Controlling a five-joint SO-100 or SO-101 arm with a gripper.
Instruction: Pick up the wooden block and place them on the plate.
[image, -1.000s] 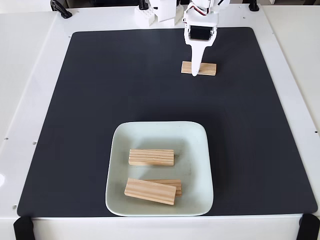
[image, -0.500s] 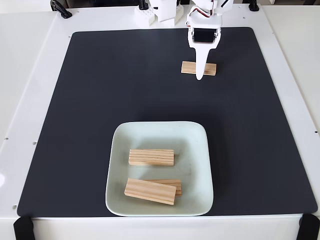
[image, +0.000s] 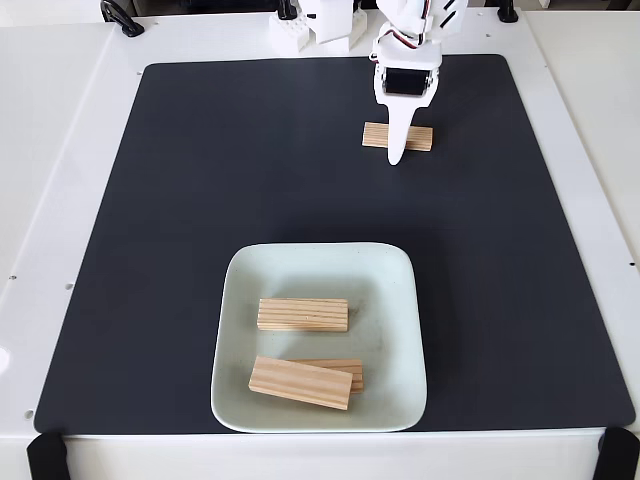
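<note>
The white gripper (image: 396, 158) hangs over one wooden block (image: 374, 135) lying on the black mat (image: 200, 200), far side of the surface. Fingers overlap from this angle, so their grip can't be told. Three blocks (image: 302, 314) lie on the plate (image: 390, 300).

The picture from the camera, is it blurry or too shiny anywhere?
In the fixed view everything looks sharp: grain lines show on the wooden block under the gripper. The light is even and soft, with faint shadows. The plate has no strong shine, and the black mat looks dull, not glaring.
</note>
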